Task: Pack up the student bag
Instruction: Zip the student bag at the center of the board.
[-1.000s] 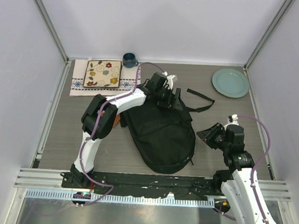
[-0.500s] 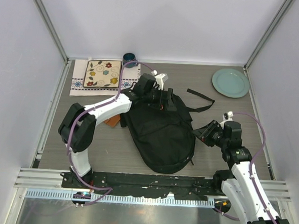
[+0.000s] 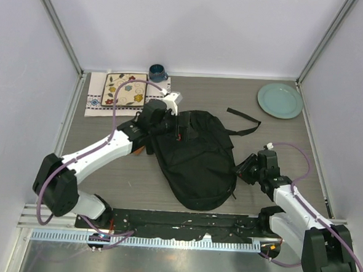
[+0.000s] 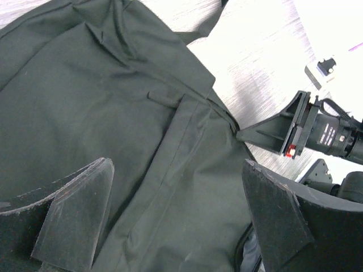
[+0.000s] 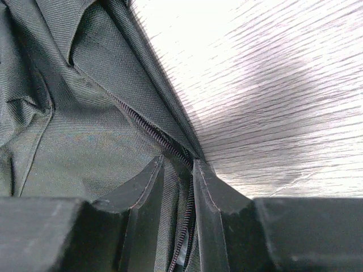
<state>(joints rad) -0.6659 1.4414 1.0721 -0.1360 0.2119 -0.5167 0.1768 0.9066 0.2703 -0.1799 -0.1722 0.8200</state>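
The grey surface (image 3: 274,126) carries the student bag (image 3: 195,161), which lies flat in the middle with its rounded end toward the arms and its straps trailing to the far right. The left tool (image 4: 177,170) hangs over the bag's far left part, fingers spread wide and holding nothing. The right tool (image 5: 177,164), nearly closed, reaches the zipper seam at the bag's right edge.

Grey wood-grain table (image 3: 272,160) with a bag and tableware on it.
The black student bag (image 3: 195,161) sprawls across the middle, one strap (image 3: 244,122) trailing toward the far right. A pale green plate (image 3: 280,100) sits in the far right corner. An embroidered cloth (image 3: 96,95) lies far left, with a dark blue mug (image 3: 157,72) just beside it.
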